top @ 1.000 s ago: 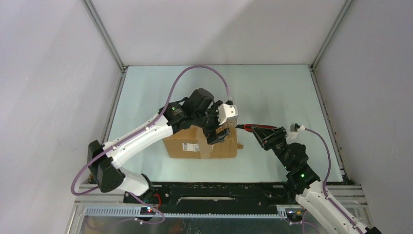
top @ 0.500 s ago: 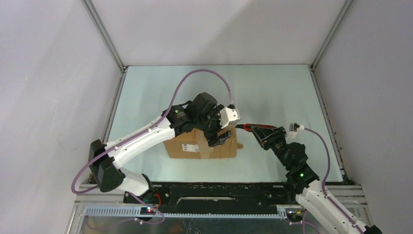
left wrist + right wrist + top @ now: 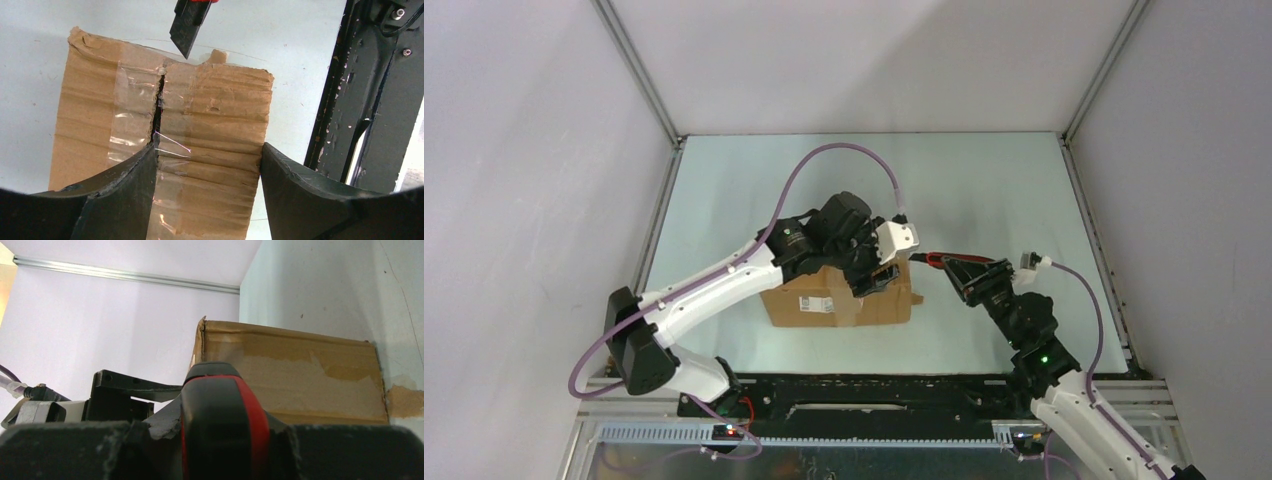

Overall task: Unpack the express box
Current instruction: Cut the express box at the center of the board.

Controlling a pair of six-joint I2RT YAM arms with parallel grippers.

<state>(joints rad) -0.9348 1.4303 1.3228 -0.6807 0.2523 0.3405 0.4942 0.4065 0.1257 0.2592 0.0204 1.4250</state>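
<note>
The express box (image 3: pixel 839 300), a brown carton with a white label (image 3: pixel 814 303) on its near side, lies mid-table. My left gripper (image 3: pixel 876 275) reaches down onto its right end. In the left wrist view the taped top (image 3: pixel 210 115) is split along its seam, and the gripper (image 3: pixel 207 150) pinches the right flap: one finger (image 3: pixel 135 172) in the slit, the other (image 3: pixel 285 175) against the outer edge. My right gripper (image 3: pixel 977 278) is shut on a red-handled utility knife (image 3: pixel 934 261), whose dark tip (image 3: pixel 186 27) hovers at the box's far end. The knife handle (image 3: pixel 220 415) fills the right wrist view, with the box (image 3: pixel 300 375) behind it.
Metal posts and grey walls enclose the pale green table (image 3: pixel 984 190). The black base rail (image 3: pixel 874 390) runs along the near edge and shows in the left wrist view as a dark frame (image 3: pixel 360 100) right of the box.
The left gripper has stayed about in place over the box end, and its fingers have closed in on the flap. The right arm and knife stay nearly still.
</note>
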